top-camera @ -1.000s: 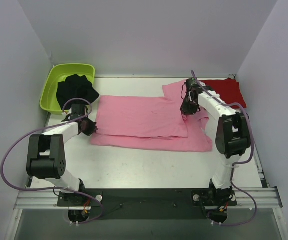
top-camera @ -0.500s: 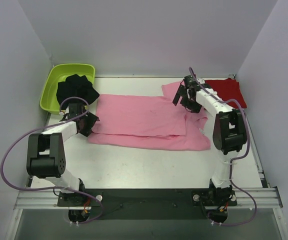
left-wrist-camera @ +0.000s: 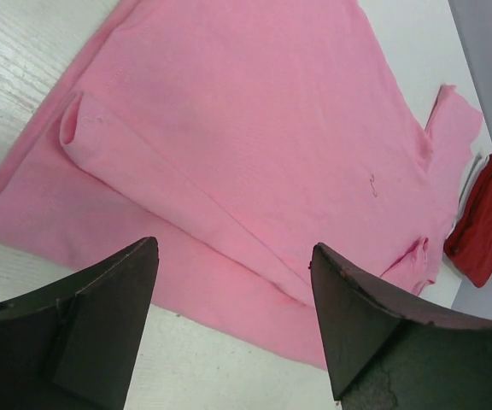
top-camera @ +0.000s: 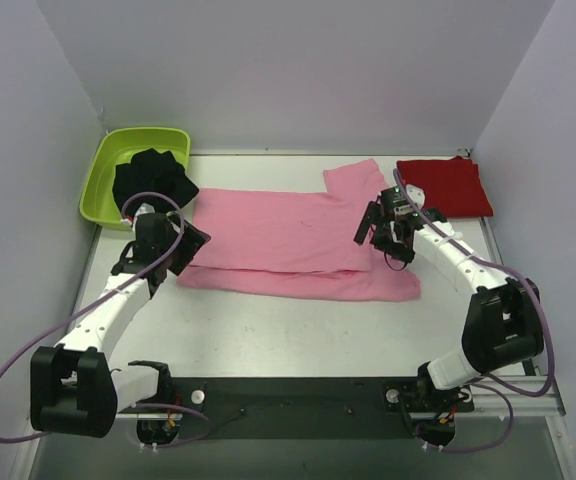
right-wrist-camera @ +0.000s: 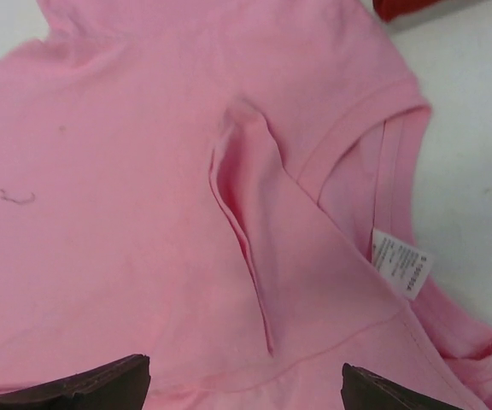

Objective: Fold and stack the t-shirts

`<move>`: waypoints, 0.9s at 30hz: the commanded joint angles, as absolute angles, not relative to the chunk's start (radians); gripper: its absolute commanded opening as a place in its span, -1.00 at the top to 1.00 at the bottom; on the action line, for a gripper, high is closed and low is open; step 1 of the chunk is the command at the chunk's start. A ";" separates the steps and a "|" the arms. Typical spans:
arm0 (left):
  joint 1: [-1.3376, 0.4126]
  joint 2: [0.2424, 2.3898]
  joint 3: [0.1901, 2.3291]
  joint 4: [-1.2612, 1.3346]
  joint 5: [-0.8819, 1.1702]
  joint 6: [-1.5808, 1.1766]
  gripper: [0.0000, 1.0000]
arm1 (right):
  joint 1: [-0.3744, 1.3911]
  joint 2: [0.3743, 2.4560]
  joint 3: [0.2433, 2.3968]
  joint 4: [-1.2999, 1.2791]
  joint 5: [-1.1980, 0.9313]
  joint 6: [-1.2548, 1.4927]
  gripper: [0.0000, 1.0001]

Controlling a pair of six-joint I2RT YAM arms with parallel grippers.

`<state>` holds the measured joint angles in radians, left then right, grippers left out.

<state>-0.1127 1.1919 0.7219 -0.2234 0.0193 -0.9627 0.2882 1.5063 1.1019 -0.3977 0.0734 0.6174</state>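
Two t-shirts lie on the white table point(top-camera: 298, 335). The pink t-shirt point(top-camera: 288, 240) is spread across the middle, folded lengthwise so that its upper layer covers most of the lower one, leaving a strip of the lower layer showing along the near edge. One sleeve sticks out toward the far side at its right end, and the neckline with one white label point(right-wrist-camera: 397, 262) lies at that same end. The red t-shirt point(top-camera: 446, 186) sits folded into a compact rectangle in the far right corner, just beside the pink sleeve and apart from it. Two hands hang over the pink shirt. The left hand point(top-camera: 188, 248) is at its left edge, fingers spread wide and gripping nothing. The right hand point(top-camera: 383, 233) is over its right end near the neckline, also spread wide and empty. At the far left corner stands one lime green tub point(top-camera: 103, 175) with one black cloth point(top-camera: 153, 178) bundled inside and spilling over its right rim.
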 commanded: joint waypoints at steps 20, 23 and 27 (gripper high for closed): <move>-0.160 1.131 0.747 -0.316 0.008 -0.847 -0.63 | 0.328 1.617 0.986 -0.235 0.012 0.700 -0.02; -0.160 1.140 0.746 -0.310 0.008 -0.848 -0.63 | 0.328 1.615 0.989 -0.236 0.014 0.693 -0.01; -0.161 1.154 0.742 -0.295 0.008 -0.848 -0.63 | 0.328 1.606 0.991 -0.258 0.037 0.678 0.00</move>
